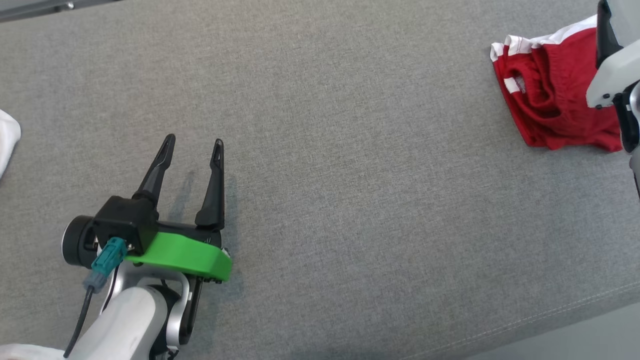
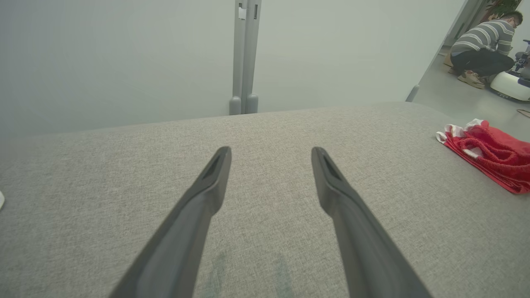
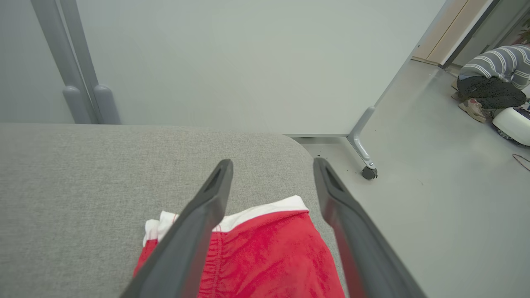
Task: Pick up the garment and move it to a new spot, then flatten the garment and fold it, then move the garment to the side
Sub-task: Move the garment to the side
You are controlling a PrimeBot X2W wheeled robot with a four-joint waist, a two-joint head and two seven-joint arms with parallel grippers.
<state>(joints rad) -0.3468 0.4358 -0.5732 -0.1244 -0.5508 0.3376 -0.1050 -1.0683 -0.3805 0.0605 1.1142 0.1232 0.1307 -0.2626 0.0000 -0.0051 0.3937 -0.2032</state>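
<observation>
No text, label or number can be read anywhere

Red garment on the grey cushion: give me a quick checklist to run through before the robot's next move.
1. Right gripper open, gripping nothing: ok.
2. Left gripper open, over bare grey cushion: ok.
3. Red garment lying at the cushion's right end: ok.
4. Garment clear of the cushion's edge: cannot tell; the right arm hides its far side in the head view.
5. Person crouching in the background, well away from both arms: ok.
</observation>
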